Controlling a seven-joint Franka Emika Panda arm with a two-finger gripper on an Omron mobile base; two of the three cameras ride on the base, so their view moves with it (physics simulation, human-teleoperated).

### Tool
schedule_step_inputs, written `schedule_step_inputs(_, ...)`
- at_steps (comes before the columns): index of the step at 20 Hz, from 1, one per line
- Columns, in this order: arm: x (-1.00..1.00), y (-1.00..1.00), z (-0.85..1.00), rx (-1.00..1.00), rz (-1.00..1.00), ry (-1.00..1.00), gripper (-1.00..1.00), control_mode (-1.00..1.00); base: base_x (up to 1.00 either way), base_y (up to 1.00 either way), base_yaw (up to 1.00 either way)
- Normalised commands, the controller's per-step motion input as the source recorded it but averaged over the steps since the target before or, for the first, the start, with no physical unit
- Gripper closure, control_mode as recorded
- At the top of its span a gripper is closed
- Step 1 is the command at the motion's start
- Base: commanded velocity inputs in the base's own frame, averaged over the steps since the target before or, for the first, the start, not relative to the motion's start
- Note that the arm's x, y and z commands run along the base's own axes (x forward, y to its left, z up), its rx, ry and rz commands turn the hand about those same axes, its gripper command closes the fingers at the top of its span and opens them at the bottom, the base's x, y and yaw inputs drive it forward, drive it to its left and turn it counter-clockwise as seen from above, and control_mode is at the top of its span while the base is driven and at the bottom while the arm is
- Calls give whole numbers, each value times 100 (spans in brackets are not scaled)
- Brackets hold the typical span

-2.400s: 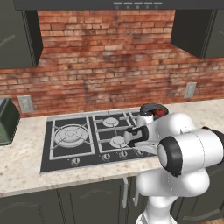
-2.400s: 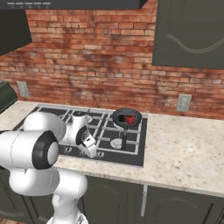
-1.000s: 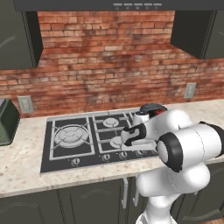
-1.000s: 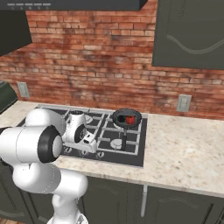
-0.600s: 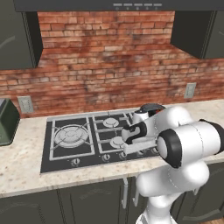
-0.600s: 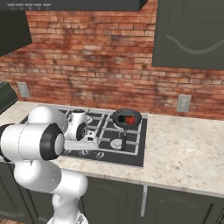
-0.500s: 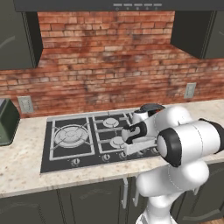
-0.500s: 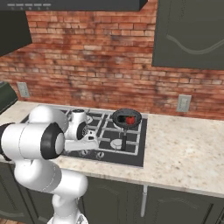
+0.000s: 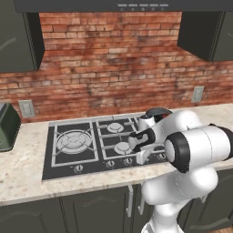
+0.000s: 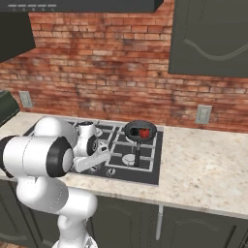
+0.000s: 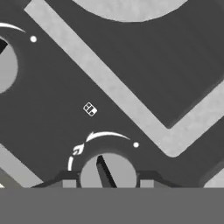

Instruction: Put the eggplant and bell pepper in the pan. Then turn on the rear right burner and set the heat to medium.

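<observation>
Hand [image 11: 106, 181] clamped on a grey stove knob [image 11: 108, 171], dark pointer line tilted up-left

Speckled beige stone counter [image 9: 27, 177] running along the brick wall above dark cabinet fronts. Set into it, a black gas hob [image 9: 63, 159] with grates; the large multi-ringed burner [image 9: 73, 140] occupies its left half, smaller pale caps lie toward 3 o'clock of it, and a row of round knobs [image 9: 78, 169] lines the front edge. In the right base view the pan [image 10: 140, 131] stands on the rear right grate, its black handle pointing toward 6 o'clock. A dark green appliance [image 9: 8, 133] rests on the counter at 9 o'clock of the hob, well apart from it
</observation>
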Motion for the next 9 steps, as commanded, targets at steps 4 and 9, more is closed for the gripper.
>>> schedule_step_inputs(4,-4,0,-34,0,62,-19,100,-100,0,0,0)
schedule_step_inputs(9,-1,0,-34,0,61,-18,100,-100,0,0,0)
